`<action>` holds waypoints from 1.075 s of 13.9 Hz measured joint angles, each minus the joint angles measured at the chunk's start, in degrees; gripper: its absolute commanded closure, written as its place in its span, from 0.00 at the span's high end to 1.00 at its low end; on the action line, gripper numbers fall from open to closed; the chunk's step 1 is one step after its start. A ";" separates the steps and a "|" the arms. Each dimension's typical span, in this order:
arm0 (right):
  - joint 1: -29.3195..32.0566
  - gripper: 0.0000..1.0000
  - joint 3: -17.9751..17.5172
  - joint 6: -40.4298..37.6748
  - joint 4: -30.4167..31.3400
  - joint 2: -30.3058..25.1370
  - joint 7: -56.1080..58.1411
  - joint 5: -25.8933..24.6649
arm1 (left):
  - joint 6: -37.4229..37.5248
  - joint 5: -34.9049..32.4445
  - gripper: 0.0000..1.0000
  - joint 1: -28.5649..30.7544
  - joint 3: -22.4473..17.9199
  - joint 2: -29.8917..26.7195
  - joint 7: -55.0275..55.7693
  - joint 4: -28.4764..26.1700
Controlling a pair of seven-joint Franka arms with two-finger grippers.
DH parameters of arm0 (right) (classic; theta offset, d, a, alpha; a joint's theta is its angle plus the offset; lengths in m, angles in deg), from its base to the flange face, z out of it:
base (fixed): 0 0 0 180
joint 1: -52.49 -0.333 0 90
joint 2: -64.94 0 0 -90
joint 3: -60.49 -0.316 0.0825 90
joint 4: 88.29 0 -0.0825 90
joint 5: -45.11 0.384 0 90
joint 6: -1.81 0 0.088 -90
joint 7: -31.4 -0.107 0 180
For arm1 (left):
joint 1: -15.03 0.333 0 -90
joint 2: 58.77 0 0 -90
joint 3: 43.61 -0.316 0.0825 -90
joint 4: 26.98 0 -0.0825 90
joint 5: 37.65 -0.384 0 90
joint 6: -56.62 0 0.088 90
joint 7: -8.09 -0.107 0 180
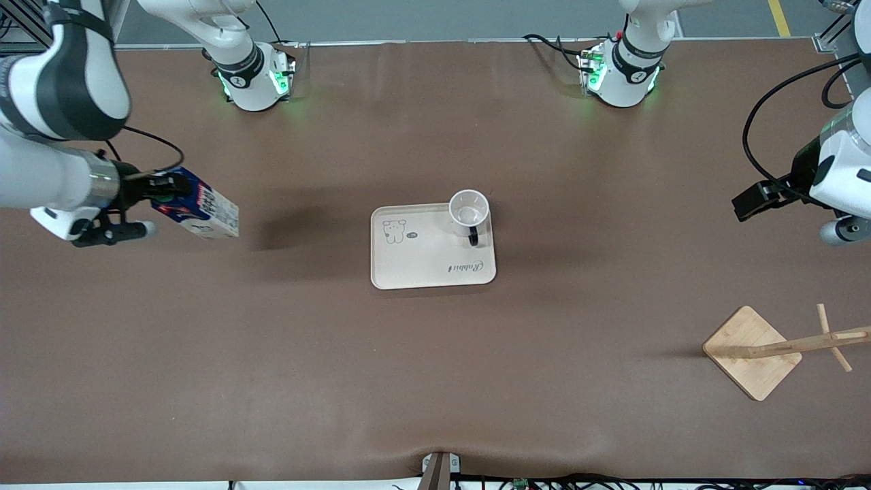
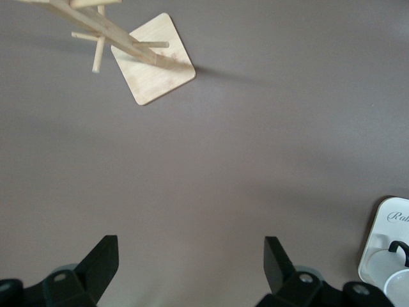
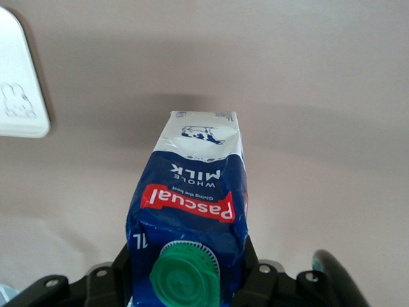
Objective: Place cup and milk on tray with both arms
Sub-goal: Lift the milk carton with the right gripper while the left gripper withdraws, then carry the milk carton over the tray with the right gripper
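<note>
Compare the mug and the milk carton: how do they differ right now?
The mug stands on the tray, free of any claw; the milk carton is off the tray, gripped by the right claw. The mug is white and round; the carton is dark blue and boxy. The mug is open-topped; the carton is capped.

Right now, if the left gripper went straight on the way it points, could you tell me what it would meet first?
Most likely bare table. The open left gripper points down at it, with the bamboo stand and the tray off its line, though depth is unclear.
</note>
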 measured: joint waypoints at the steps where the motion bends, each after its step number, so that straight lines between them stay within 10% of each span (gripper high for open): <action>1: -1.62 0.00 -0.85 0.01 -0.60 0.78 -4.02 1.22 | -2.30 0.00 1.00 -0.28 -0.76 -1.52 -1.40 -2.27; 6: -3.27 0.00 -11.66 0.80 -4.69 5.61 -21.22 3.86 | -7.52 0.92 1.00 -7.07 -10.98 -9.76 -7.15 -13.15; 15: -4.64 0.00 -24.38 14.92 -11.76 18.42 -30.12 3.75 | -4.50 2.66 1.00 -7.30 -12.39 -11.69 -8.88 -12.33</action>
